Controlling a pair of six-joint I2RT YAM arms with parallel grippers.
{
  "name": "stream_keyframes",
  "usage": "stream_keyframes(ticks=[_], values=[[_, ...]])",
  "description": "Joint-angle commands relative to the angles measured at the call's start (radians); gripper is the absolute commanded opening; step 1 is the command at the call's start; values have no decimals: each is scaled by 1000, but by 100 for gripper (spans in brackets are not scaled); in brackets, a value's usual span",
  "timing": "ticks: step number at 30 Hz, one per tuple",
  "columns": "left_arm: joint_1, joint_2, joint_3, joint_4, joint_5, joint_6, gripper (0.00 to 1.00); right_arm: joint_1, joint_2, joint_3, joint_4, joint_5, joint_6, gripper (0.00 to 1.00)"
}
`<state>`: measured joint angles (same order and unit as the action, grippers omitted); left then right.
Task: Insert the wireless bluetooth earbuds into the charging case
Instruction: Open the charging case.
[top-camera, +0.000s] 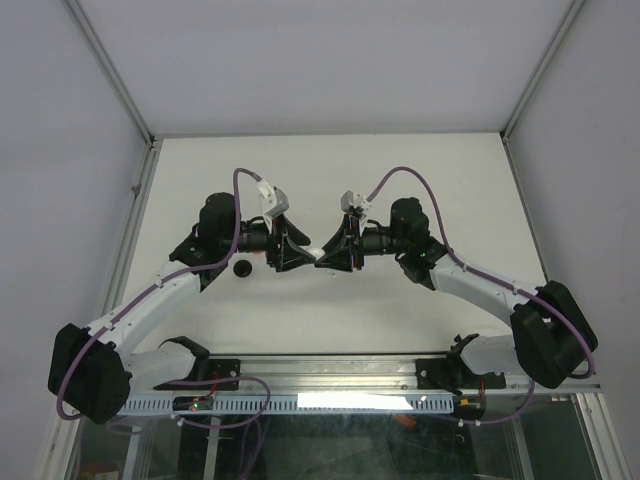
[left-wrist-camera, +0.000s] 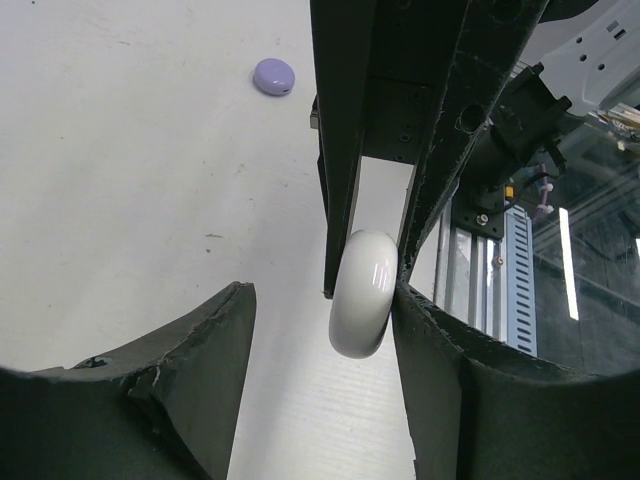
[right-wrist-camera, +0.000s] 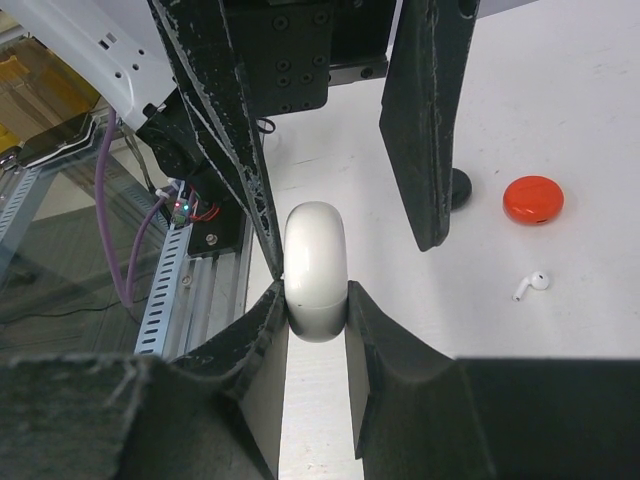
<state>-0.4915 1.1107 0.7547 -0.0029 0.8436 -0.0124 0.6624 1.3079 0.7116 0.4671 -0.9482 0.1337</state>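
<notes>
checking in: what are your claws doing? (desk)

my right gripper (right-wrist-camera: 316, 300) is clamped on the white charging case (right-wrist-camera: 316, 250), one finger pressed to each flat face. the case stands on edge, up off the table (right-wrist-camera: 560, 90). my left gripper (left-wrist-camera: 320, 310) faces it nose to nose from the other side, jaws parted wide. one of its fingers (left-wrist-camera: 450, 380) touches the side of the case. the other stands well clear, with bare table showing in the gap, so the left has hold of nothing. (me)

is the case lid up or down? (desk)

cannot tell. both wrist views give me only its rounded edge, and from above the two claws hide most of it. (me)

and the earbuds? (desk)

i can see one white earbud (right-wrist-camera: 530, 284), lying on the table off to the side of the held case, apart from both claws. it is near a red round case (right-wrist-camera: 533, 199). a small black round thing (right-wrist-camera: 460, 188) sits just beside that red one, half hidden behind a left finger. a lavender round case (left-wrist-camera: 273, 76) lies on its own farther out on the table, in my left wrist view. (me)
</notes>
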Motion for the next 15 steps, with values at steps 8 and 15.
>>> stream_keyframes(ticks=[8,15], values=[[-2,1,34,62,-74,-78,54,7,-55,-18,77,-64,13,9],[5,-10,22,108,-74,-122,55,13,-54,-19,58,-68,-6,9]])
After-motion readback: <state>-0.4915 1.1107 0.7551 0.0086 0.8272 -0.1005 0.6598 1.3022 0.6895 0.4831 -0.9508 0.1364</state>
